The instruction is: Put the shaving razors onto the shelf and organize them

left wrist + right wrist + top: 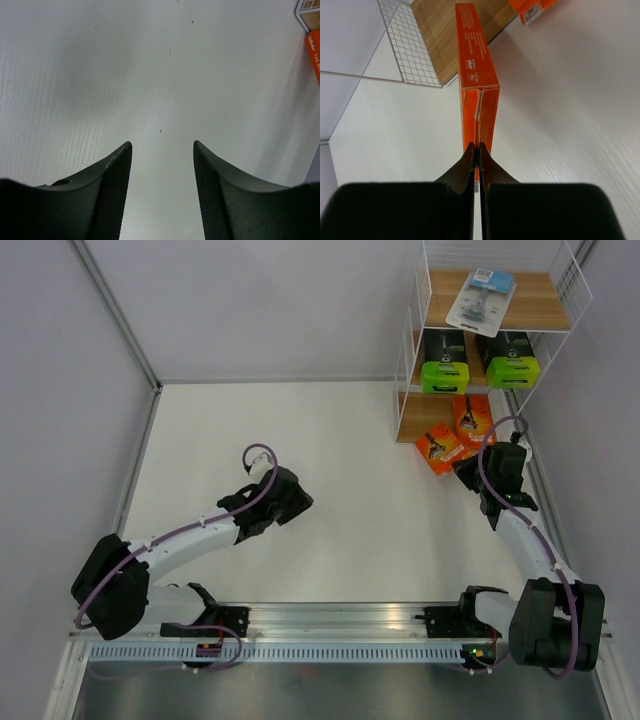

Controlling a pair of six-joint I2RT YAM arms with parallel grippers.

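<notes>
The shelf (540, 310) stands at the back right. A clear blister razor pack (481, 298) lies on its top board. Two black boxes with lime-green ends (445, 373) (512, 366) sit on the middle board. One orange razor card (472, 418) leans at the bottom board's front edge. My right gripper (463, 471) (478, 147) is shut on the thin edge of the other orange card (440, 448) (472, 60), whose far end reaches the bottom board (440, 30). My left gripper (303, 502) (162, 144) is open over bare table, holding nothing.
The shelf's white wire side panel (410, 45) is just left of the held card. The second orange card (527, 7) shows at the upper right of the right wrist view. An orange card (314, 52) and a shelf corner (307, 12) sit at the left wrist view's right edge. Grey walls enclose the table.
</notes>
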